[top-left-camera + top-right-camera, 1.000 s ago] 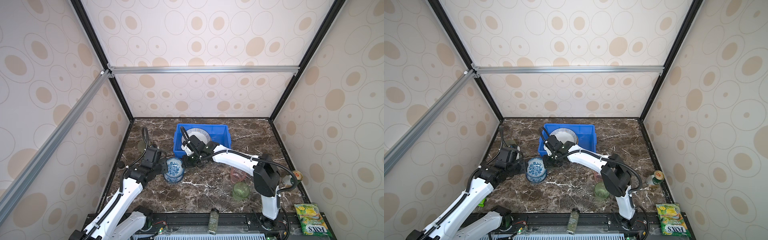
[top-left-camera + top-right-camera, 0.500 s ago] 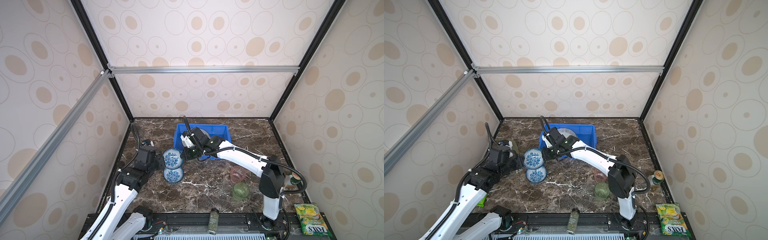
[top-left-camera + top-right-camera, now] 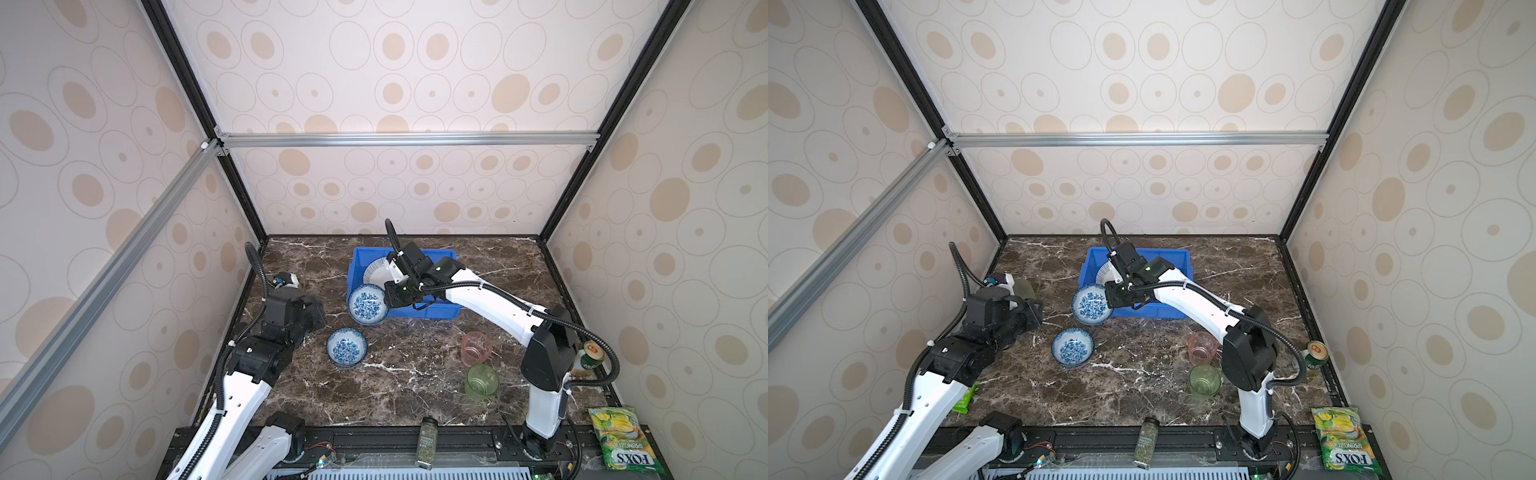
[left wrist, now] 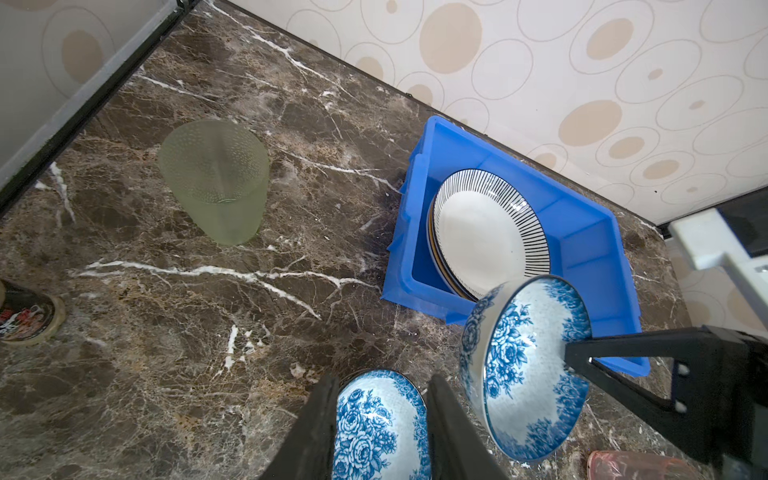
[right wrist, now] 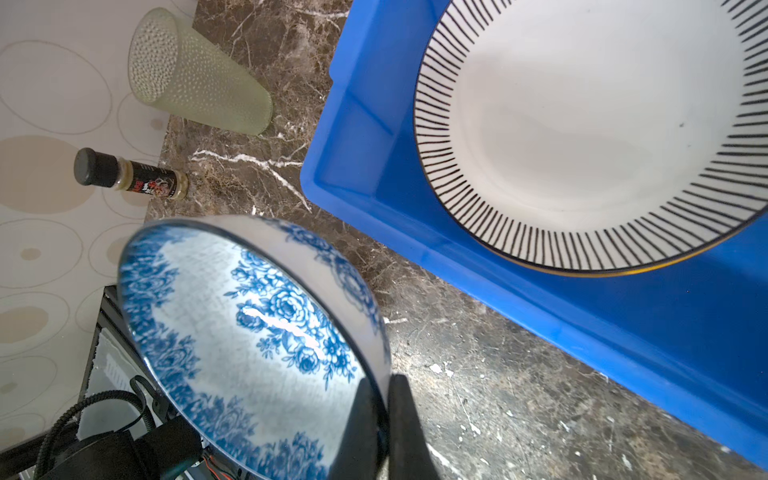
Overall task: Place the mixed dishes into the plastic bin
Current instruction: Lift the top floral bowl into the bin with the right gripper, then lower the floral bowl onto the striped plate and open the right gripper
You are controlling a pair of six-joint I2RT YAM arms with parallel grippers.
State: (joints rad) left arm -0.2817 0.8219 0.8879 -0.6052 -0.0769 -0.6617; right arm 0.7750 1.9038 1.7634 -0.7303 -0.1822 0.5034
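— Top views: what is gripped, and where does it stand against the blue plastic bin [image 3: 440,252]?
— In both top views a blue-white floral bowl [image 3: 368,305] is pinched by its rim in the right gripper [image 3: 388,297], whose jaws are closed narrow on it. The bowl is held tilted on edge at the bin's near left corner and overlaps that corner's rim. A striped-rim plate [image 3: 376,272] is seen inside the bin.
— And around the bin?
— A second floral bowl [image 3: 346,347] is set upright on the marble [image 3: 407,399], on the bin's near side, leftward. A pink cup [image 3: 476,348] and a green cup [image 3: 481,381] are found on the bin's near side, rightward, well apart from it. The left gripper [image 3: 318,318] is seen left of the bin, touching neither bowl.
— Left wrist view?
— Its jaws are shown partly parted, with nothing clamped. The second bowl is seen through the gap. A frosted green tumbler [image 4: 216,183] is placed left of the bin, well apart.
— Right wrist view?
— The held bowl's rim is nipped between two dark fingers [image 5: 365,419]. The bowl is carried just outside the bin's wall, over the marble. The striped plate is stacked on other plates inside the bin.
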